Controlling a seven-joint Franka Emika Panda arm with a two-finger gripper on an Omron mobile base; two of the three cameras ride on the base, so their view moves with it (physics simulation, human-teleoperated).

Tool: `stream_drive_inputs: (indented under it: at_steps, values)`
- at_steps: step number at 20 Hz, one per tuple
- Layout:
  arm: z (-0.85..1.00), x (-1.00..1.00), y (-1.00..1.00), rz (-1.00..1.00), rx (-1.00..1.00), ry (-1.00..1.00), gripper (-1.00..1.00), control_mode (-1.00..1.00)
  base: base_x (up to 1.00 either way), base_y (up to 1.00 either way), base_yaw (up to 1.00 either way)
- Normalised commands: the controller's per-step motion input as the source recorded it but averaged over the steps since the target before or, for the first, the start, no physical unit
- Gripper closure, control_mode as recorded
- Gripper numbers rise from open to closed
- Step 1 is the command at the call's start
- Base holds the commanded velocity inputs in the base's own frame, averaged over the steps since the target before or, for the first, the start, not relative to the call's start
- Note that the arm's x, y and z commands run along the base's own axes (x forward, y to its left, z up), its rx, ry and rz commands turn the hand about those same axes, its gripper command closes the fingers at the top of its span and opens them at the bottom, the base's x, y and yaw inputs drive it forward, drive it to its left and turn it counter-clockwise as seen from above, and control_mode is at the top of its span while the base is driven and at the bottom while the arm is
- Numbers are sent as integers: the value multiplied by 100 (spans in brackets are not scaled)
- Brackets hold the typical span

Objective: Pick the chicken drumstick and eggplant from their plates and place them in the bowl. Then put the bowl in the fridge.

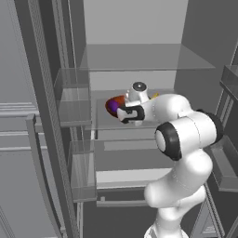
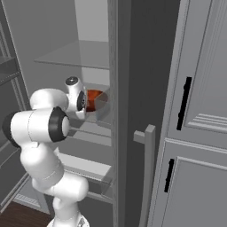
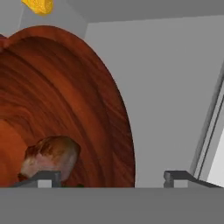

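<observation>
The red-orange bowl (image 1: 115, 103) (image 2: 94, 99) (image 3: 65, 100) rests on a glass shelf inside the fridge (image 1: 139, 58) (image 2: 80, 53). In it lie the golden-brown chicken drumstick (image 3: 50, 157) and the purple eggplant (image 1: 113, 107). My gripper (image 1: 122, 111) (image 2: 85, 103) (image 3: 111, 177) reaches into the fridge at the bowl's near rim. It is open: its fingertips (image 3: 43, 177) stand wide apart, the rim runs between them, and neither presses on it. The plates are out of view.
A yellow item (image 3: 39, 5) (image 1: 155, 95) sits on the same shelf behind the bowl. Clear door bins (image 1: 74, 100) hang on the open door at left. More glass shelves lie above and below. Grey cabinet doors (image 2: 195, 111) stand to the right.
</observation>
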Motion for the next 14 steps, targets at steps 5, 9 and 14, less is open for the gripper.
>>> stream_drive_inputs:
  at_steps: [5, 9, 14]
  values:
    - [14, -99, 0, 0, 0, -17, -100, -100, 0, 0, 0]
    - [92, -87, 0, 12, 0, -2, -100, -100, 0, 0, 0]
    - [96, -98, 0, 12, -4, 1, -100, -100, 0, 0, 0]
